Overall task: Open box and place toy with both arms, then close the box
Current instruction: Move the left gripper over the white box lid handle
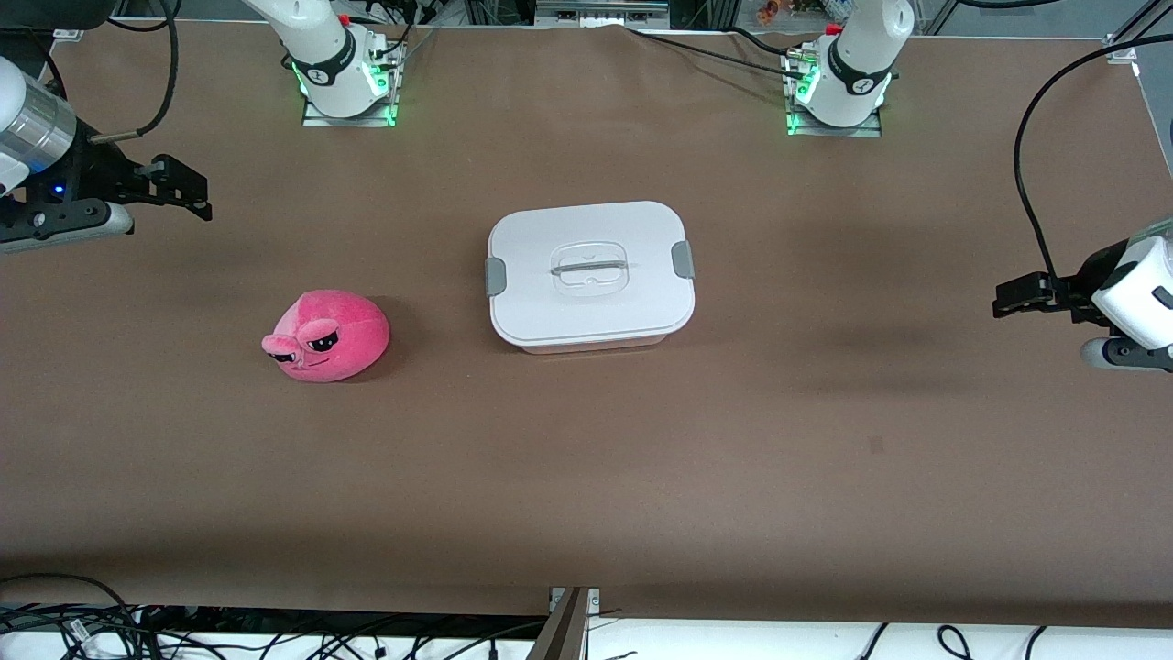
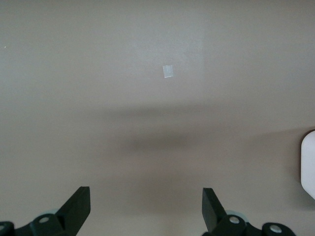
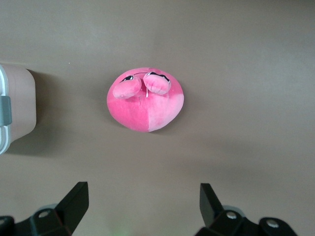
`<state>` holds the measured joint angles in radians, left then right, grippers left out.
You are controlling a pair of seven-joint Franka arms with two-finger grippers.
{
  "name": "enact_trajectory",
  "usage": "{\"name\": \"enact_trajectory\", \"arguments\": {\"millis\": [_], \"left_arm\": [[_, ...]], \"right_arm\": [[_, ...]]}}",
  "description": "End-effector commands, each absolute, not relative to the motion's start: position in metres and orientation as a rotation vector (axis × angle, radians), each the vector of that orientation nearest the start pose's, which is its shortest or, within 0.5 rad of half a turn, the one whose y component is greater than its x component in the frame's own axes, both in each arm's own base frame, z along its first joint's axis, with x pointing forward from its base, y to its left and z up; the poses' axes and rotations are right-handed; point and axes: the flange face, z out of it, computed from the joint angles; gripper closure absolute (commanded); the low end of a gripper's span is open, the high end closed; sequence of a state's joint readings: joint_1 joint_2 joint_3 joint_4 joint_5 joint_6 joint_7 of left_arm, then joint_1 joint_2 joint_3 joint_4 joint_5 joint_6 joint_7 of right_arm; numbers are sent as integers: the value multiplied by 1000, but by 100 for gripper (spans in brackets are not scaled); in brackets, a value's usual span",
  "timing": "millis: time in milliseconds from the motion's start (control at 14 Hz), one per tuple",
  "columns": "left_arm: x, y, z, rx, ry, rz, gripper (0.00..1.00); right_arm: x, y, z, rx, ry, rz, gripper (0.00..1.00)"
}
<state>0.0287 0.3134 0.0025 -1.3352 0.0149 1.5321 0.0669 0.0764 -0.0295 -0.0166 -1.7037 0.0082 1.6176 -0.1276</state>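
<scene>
The box [image 1: 589, 273] stands at the middle of the table, its white lid on, with grey side clips and a clear recessed handle. The hot-pink plush toy [image 1: 327, 335] lies on the table beside it, toward the right arm's end and a little nearer the front camera. It also shows in the right wrist view [image 3: 145, 99], with a corner of the box [image 3: 17, 109]. My right gripper [image 1: 188, 190] is open and empty, up over the table's right-arm end. My left gripper [image 1: 1017, 300] is open and empty over the left-arm end; the box's edge [image 2: 308, 163] shows in its wrist view.
The brown table [image 1: 586, 477] stretches wide around the box and toy. A small pale tape mark [image 2: 168, 72] lies on the table under the left gripper's view. Cables hang below the table's front edge [image 1: 275, 632].
</scene>
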Motion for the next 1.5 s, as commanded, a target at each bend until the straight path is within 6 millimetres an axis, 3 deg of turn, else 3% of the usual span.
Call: {"name": "enact_trajectory", "arguments": {"millis": [0, 357, 714, 857, 929, 1000, 1214, 1429], "left_arm": [[644, 25, 549, -3119, 82, 174, 0], [643, 19, 560, -3125, 93, 155, 0], [643, 9, 560, -3245, 87, 150, 0], [643, -5, 562, -3238, 135, 146, 0], [644, -19, 561, -3235, 171, 136, 0], [644, -45, 558, -3226, 237, 144, 0], [643, -102, 534, -3219, 382, 218, 0], [624, -203, 511, -3171, 651, 297, 0]], "right_arm": [[540, 30, 584, -3129, -262, 99, 0], [541, 31, 583, -3129, -262, 96, 0], [543, 27, 581, -3129, -253, 104, 0], [544, 25, 579, -3129, -246, 108, 0], [545, 24, 576, -3128, -245, 118, 0], [546, 20, 574, -3128, -238, 123, 0], [547, 13, 574, -3128, -231, 123, 0], [548, 14, 577, -3126, -233, 103, 0]]}}
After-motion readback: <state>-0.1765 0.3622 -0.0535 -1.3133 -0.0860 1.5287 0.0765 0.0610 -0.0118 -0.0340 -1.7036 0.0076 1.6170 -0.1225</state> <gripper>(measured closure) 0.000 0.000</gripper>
